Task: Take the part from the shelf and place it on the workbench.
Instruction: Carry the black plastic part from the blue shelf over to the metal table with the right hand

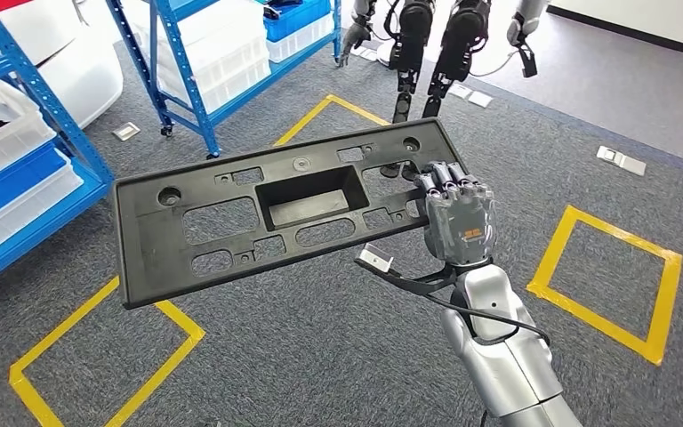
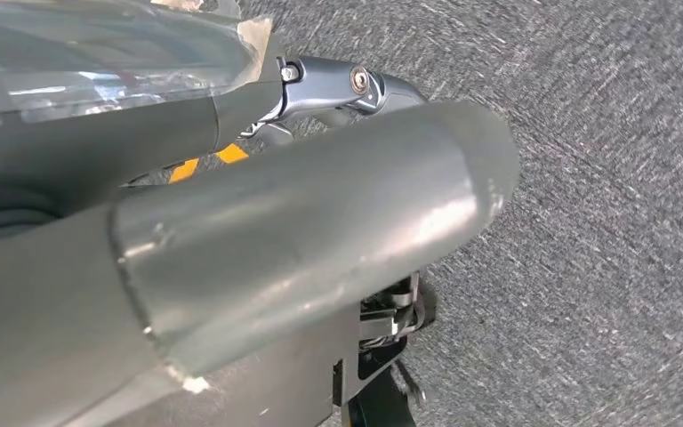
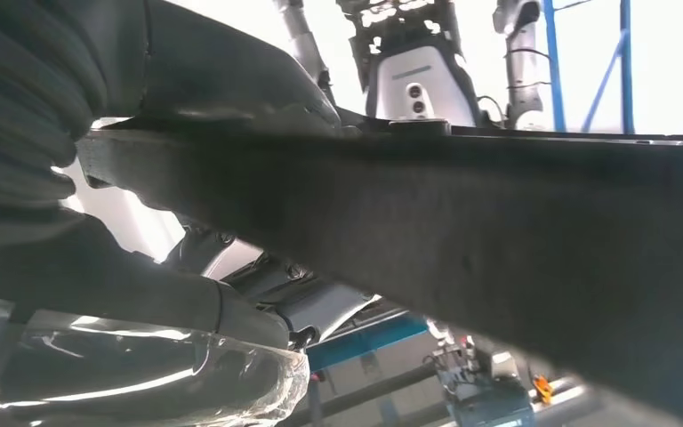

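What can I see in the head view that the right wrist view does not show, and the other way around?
Head view alone: the whole flat face of the black part with its cut-outs, the grey carpet with yellow tape squares, blue shelving holding white bins, and the silver right arm.

Right wrist view alone: the part's long edge seen close from the side, and the pale torso of another robot beyond it.

Both: the right hand gripping the part at one end, and that other robot standing ahead.

The head view looks down from high at the carpet [image 1: 320,356]. The right wrist view sits close behind its fingers [image 3: 18,98], sharing the black plate [image 1: 276,209].
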You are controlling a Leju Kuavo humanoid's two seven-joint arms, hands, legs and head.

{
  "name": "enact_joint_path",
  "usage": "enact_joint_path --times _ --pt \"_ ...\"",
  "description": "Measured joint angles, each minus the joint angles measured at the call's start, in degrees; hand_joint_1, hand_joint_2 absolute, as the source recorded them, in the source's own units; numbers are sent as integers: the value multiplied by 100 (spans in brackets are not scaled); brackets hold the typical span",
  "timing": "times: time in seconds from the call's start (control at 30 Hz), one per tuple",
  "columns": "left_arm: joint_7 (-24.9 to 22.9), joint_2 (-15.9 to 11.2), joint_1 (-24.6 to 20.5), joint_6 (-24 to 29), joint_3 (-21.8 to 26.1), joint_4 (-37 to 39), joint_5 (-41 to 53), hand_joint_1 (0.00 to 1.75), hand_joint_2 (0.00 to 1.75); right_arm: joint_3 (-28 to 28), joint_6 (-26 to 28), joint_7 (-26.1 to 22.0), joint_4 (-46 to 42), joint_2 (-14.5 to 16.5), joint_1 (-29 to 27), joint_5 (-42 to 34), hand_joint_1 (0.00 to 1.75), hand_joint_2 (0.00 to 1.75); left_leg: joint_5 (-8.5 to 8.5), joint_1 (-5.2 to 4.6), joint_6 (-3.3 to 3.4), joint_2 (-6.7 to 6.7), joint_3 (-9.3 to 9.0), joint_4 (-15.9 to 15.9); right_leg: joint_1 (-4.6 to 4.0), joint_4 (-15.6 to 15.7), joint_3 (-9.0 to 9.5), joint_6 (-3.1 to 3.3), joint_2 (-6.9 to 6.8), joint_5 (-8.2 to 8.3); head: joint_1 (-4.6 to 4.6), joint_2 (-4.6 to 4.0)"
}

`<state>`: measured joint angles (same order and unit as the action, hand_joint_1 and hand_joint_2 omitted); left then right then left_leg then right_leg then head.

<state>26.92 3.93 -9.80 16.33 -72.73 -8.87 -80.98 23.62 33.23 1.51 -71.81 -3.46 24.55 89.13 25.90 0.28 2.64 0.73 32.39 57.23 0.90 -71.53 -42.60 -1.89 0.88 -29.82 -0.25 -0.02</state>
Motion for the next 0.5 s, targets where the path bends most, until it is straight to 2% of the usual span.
enact_joint_path --times 0.03,0.07,0.1,0.17,0.2,0.23,0.27,0.3,0.33,0.37,0.4,0.47,0.5 --pt "30 1 5 10 14 0 -2 0 0 20 2 0 49 7 13 -16 175 175 1 -6 0 85 7 1 1 -226 -89 -23 -18 -74 0 0" --pt "58 1 7 10 26 0 -4 0 0 37 3 -1 93 11 23 -33 175 175 2 -10 -2 162 12 3 4 -242 -66 -58 -37 -63 2 0" --pt "83 1 6 5 36 0 -4 0 0 49 5 -2 130 16 39 -48 175 175 5 -11 -6 235 10 4 8 5 88 -99 -77 33 2 0" --pt "123 -1 3 -18 48 0 -4 0 0 79 8 -10 188 31 109 -72 175 175 26 -29 -37 366 2 14 1 848 573 -145 -322 289 8 0" --pt "139 -3 2 -28 51 0 -4 0 0 97 10 -15 213 46 153 -82 175 175 40 -47 -60 425 -1 20 -16 1182 757 -130 -424 383 5 0" --pt "155 -4 2 -35 54 0 -5 0 0 113 14 -20 235 59 190 -94 175 175 54 -67 -85 481 -6 27 -32 1361 848 -98 -488 429 2 0" --pt "171 -4 3 -35 57 0 -8 0 0 129 20 -26 256 70 214 -105 175 175 67 -80 -106 535 -13 28 -55 1404 859 -55 -468 441 -3 0" --pt "186 -1 2 -31 60 0 -10 0 0 141 25 -31 275 76 228 -114 175 175 76 -77 -128 596 -25 26 -56 1412 847 -16 -389 457 -9 0" --pt "198 2 -1 -26 65 0 -13 0 0 149 30 -36 293 80 237 -122 175 175 100 -59 -159 600 -29 43 -33 1421 843 20 -321 471 -12 0" --pt "206 5 -3 -20 72 0 -14 0 0 156 35 -42 307 83 249 -126 175 175 163 -37 -191 512 -12 108 -12 1429 846 57 -253 485 -16 0" --pt "212 8 -3 -14 80 0 -14 0 0 160 39 -44 321 96 266 -129 175 175 298 -16 -226 354 60 298 14 1438 851 98 -186 499 -22 0" --pt "220 11 11 -7 95 0 -22 0 0 170 47 -46 350 137 296 -131 175 175 694 11 -272 12 368 1003 28 1440 852 147 -49 514 -38 0" --pt "223 11 22 -5 98 0 -26 0 0 180 47 -47 369 157 303 -131 175 175 868 14 -284 -63 565 1412 22 1439 851 157 25 515 -42 0"
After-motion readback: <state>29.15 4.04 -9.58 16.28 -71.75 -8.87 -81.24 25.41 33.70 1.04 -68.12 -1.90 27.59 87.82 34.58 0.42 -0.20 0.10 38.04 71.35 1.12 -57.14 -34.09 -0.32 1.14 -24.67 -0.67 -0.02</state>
